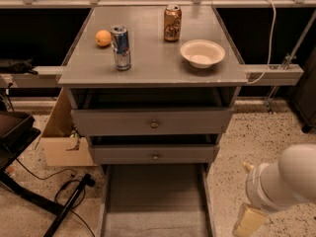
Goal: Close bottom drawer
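Claw [248, 222] btm-right (beside open bottom drawer [155, 197])

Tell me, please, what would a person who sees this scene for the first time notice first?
The bottom drawer stands pulled far out toward the camera, under two other drawer fronts. At the lower right the white arm reaches down beside it, with the gripper near the picture's bottom edge, not touching the drawer. On the cabinet top stand a blue can, a brown can, a white bowl and an orange.
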`<action>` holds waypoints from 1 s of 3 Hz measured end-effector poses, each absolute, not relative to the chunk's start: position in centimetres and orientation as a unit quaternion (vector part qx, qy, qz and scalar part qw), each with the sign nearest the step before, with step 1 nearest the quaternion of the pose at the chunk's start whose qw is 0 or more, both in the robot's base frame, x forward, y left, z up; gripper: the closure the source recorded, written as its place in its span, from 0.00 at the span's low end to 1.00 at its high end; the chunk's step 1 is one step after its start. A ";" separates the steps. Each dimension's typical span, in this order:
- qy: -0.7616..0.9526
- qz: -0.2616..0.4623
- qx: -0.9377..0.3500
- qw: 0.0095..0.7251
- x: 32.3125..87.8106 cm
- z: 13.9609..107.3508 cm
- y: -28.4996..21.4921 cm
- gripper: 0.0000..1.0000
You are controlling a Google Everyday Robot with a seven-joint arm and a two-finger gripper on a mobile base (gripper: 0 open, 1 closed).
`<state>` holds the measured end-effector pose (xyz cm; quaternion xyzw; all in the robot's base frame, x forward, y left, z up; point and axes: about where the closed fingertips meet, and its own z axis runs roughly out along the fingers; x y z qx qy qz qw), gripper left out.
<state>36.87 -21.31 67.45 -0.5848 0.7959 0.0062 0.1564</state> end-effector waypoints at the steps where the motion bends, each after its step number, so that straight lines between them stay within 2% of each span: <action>1: 0.812 0.064 -0.564 0.136 36.8 58.2 -22.3 0.00; 3: 0.814 0.066 -0.563 0.128 36.5 57.2 -21.7 0.00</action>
